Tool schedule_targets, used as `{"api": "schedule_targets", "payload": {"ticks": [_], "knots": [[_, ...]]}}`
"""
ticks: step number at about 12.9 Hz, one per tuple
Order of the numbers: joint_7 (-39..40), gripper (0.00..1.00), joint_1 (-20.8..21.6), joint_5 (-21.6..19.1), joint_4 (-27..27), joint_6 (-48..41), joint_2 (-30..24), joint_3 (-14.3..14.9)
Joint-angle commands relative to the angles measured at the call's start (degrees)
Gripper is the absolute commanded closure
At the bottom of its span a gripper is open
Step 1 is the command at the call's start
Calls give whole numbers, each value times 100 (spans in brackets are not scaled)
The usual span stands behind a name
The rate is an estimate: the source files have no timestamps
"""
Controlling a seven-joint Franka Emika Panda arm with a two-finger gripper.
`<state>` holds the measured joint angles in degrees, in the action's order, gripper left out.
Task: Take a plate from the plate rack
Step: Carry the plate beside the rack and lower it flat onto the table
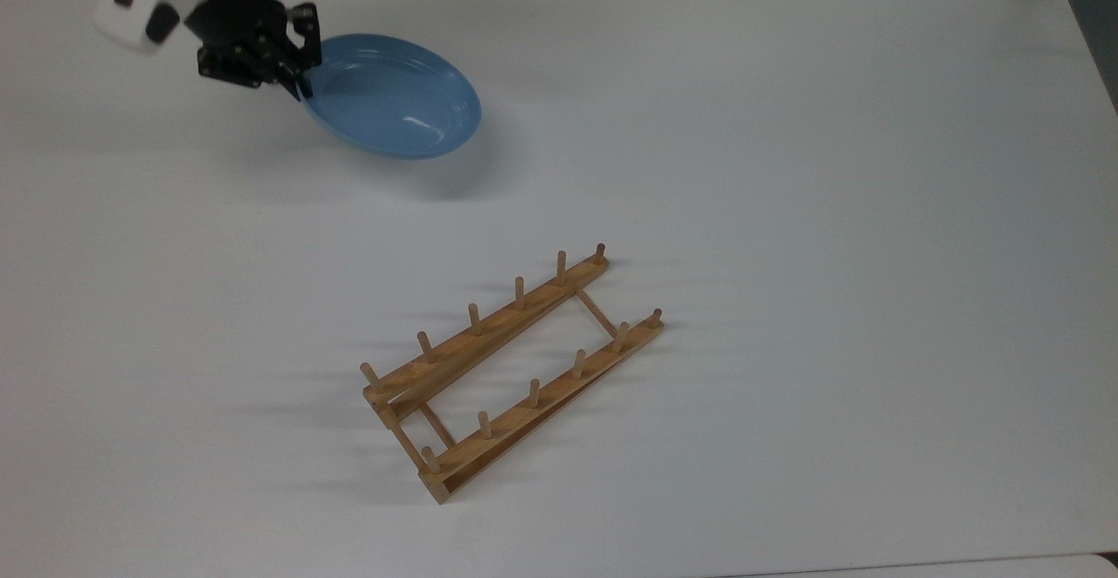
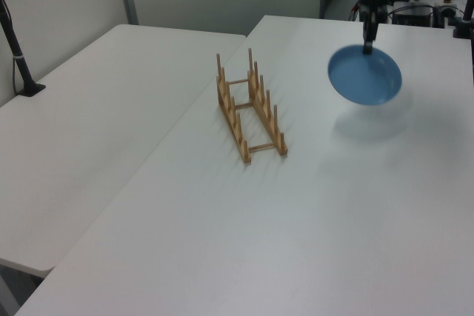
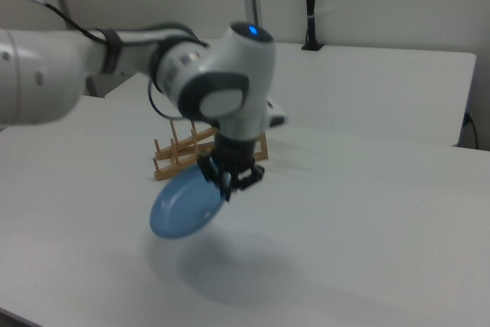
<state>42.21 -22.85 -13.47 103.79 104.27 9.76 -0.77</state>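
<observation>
Pincer (image 1: 300,82) pinching plate (image 1: 393,108) by rim, above surface (image 1: 786,211), well apart from rack (image 1: 511,368).
</observation>
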Motion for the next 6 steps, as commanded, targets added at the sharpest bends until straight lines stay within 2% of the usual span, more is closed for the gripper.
{"api": "schedule_targets", "payload": {"ticks": [1, 6], "knots": [[191, 100, -70, -129, 281, 742, 411, -11], [182, 100, -88, -50, 484, 1148, 729, 6]]}}
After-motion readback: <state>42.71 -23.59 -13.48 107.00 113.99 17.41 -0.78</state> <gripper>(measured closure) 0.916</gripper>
